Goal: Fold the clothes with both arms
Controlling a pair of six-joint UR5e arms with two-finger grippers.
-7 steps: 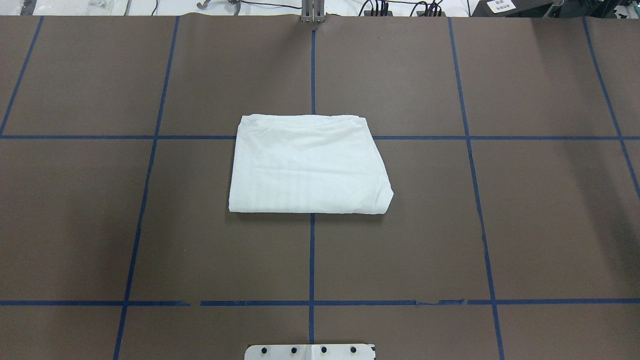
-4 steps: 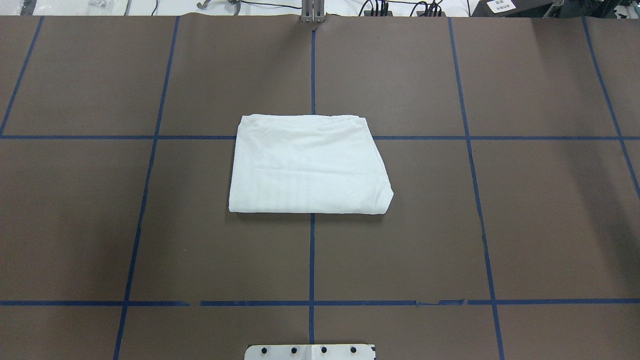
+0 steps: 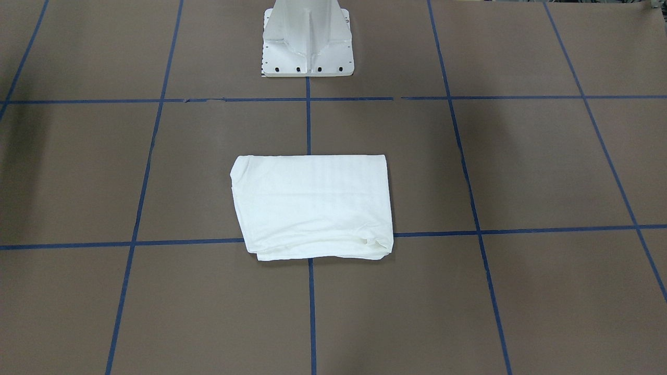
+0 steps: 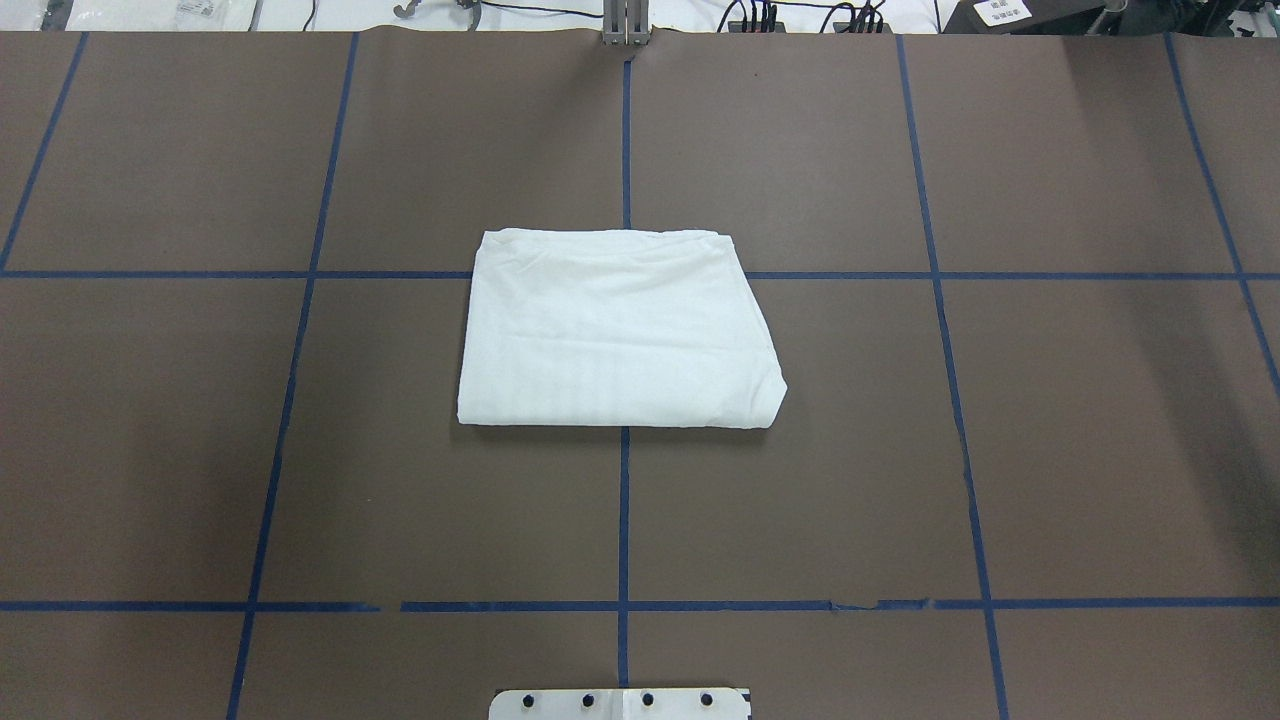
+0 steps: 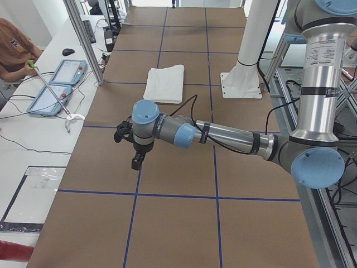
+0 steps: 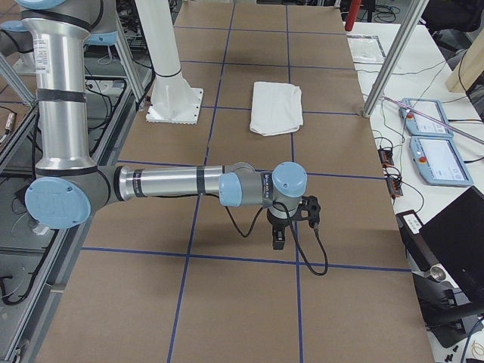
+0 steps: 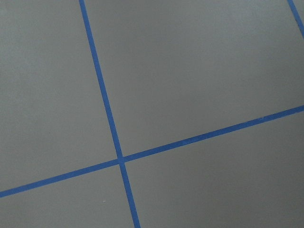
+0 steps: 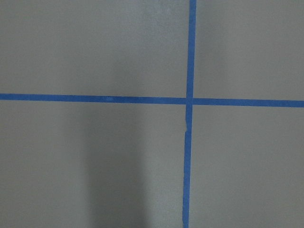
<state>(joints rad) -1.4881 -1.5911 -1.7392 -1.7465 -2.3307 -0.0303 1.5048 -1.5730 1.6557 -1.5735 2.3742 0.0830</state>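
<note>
1. White cotton shirt [image 4: 615, 330], folded into a flat rectangle, lies at the middle of the brown paper-covered desk [image 4: 300, 450].
2. The black two-finger left tool [image 5: 136, 161] and right tool [image 6: 277, 236] hang well apart from it; I cannot tell whether they are open or closed.
3. Folding looks finished, so any parting move should steer wide of the cloth.

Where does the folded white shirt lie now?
In the overhead view the folded shirt lies centred on the table, across the middle blue tape line, ahead of the white pedestal base.

White T-shirt [image 4: 615, 335], brown table [image 4: 200, 450] (blue grid [image 4: 623, 500])
</note>
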